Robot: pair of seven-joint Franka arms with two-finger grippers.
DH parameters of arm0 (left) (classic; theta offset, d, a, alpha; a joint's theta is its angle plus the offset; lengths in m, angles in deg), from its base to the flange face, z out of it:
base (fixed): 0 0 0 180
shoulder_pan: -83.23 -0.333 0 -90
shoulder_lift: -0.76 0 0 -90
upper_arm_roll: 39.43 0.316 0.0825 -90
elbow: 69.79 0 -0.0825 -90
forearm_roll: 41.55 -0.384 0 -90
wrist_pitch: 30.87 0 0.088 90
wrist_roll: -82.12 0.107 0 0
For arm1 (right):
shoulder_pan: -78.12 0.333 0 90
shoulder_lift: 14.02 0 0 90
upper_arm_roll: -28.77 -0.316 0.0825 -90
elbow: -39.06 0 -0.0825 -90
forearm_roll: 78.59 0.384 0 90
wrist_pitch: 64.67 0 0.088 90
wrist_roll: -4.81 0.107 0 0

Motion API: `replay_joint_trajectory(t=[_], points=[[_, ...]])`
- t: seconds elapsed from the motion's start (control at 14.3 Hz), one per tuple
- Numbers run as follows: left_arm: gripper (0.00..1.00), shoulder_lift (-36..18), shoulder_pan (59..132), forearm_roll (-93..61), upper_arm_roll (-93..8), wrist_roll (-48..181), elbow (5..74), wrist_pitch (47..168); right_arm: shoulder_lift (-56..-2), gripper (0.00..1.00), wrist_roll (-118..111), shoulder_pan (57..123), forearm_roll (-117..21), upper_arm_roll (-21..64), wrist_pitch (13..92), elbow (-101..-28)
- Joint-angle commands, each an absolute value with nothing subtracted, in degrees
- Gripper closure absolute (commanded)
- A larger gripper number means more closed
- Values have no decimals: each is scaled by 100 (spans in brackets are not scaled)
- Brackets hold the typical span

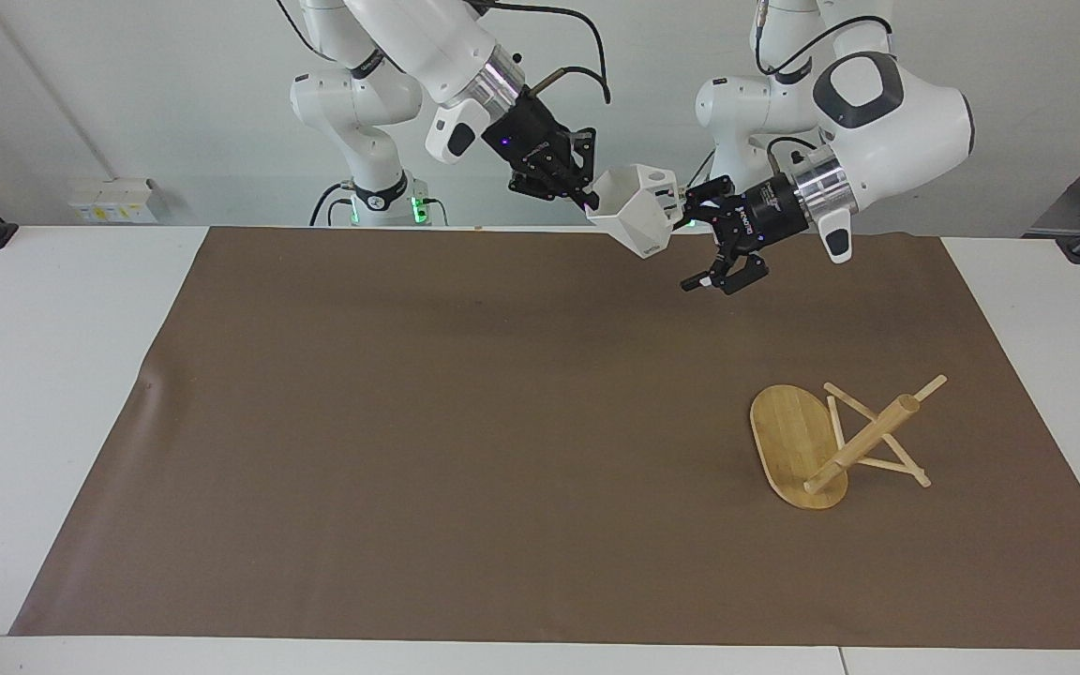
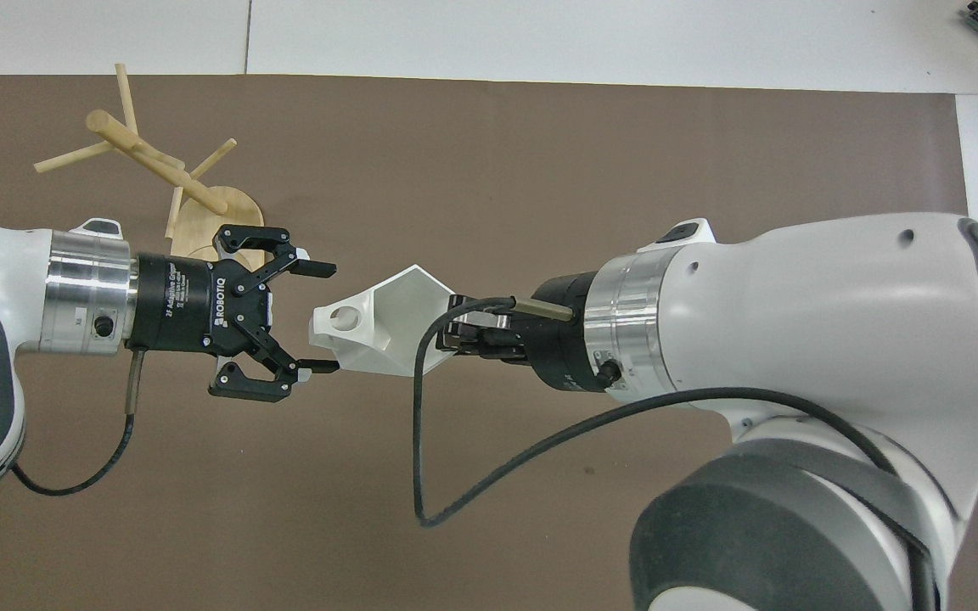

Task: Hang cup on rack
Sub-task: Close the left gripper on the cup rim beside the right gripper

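White faceted cup, held in the air over the brown mat at the robots' edge, rim clenched by the right claw. The left claw, spread wide, flanks the cup's pierced handle without gripping. Farther out, the bamboo rack stands upright on the mat at the left arm's end.

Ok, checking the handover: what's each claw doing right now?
Left claw: open, at the cup's handle, not gripping.
Right claw: shut on the cup's rim, holding it up.
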State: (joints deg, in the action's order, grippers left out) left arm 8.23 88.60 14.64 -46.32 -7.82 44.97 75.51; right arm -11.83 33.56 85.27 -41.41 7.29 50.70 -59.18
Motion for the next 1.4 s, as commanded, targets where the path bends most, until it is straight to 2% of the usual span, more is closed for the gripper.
replay_joint_trajectory(t=[0.0,0.35,0.7,1.33], points=[[0,709,8789,1267,-4646,-638,4272,7189,-1147,100,3434,8507,-3975,697,5160,-5981],[0,752,8833,1355,-4672,-761,4201,7020,-1147,100,3434,8507,-3983,706,5160,-5981],[0,735,9026,1505,-4716,-1016,4253,7653,-1147,100,3443,8507,-3975,706,5152,-5981],[0,805,9220,1557,-4760,-1034,4271,7504,-1147,100,3443,8507,-3975,706,5152,-5981]])
